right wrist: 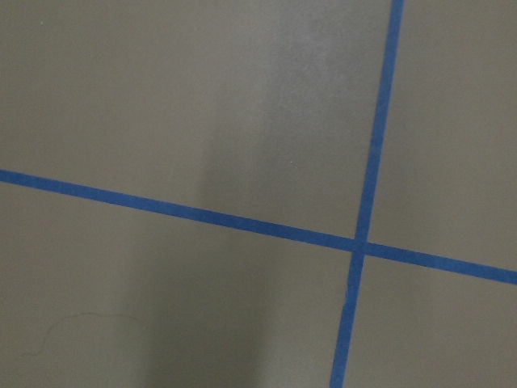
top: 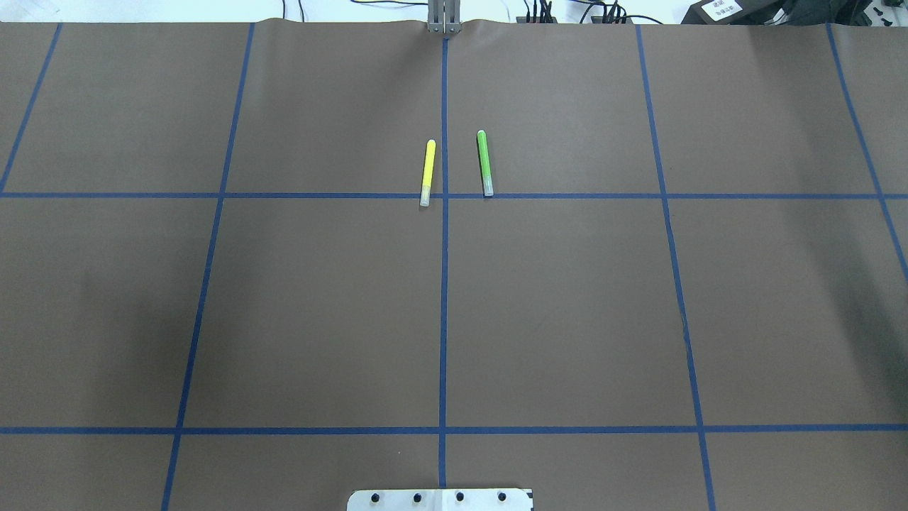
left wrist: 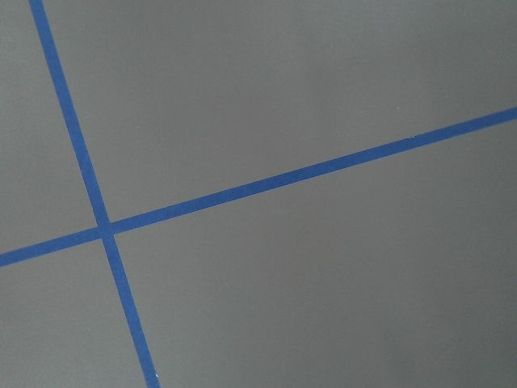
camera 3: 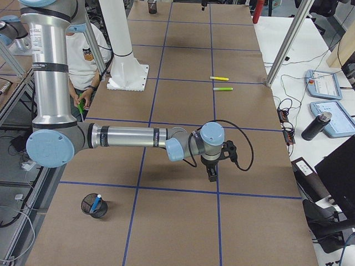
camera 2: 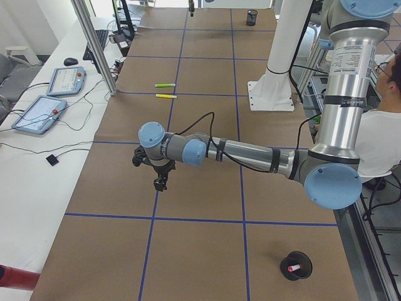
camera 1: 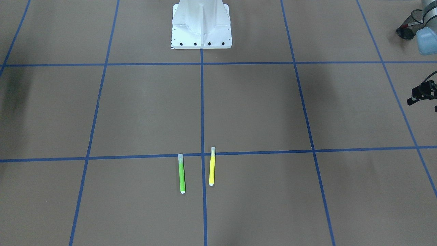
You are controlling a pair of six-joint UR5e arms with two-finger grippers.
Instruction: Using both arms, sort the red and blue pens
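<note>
The red pen (camera 2: 292,268) stands in a black mesh cup (camera 2: 296,264) on the near end of the table in the exterior left view. The blue pen (camera 3: 96,203) stands in another black cup (camera 3: 91,205) in the exterior right view. My left gripper (camera 2: 161,183) hangs over bare table, stretched far out from the base; only a black part of it (camera 1: 422,93) shows at the front view's right edge. My right gripper (camera 3: 212,175) hangs likewise over bare table. I cannot tell whether either is open or shut. Both wrist views show only brown table and blue tape.
A green pen (camera 1: 182,173) and a yellow pen (camera 1: 212,166) lie side by side near the table's centre line, far from both grippers. The white pedestal base (camera 1: 201,25) stands at the robot's edge. A person (camera 2: 387,128) sits behind the robot.
</note>
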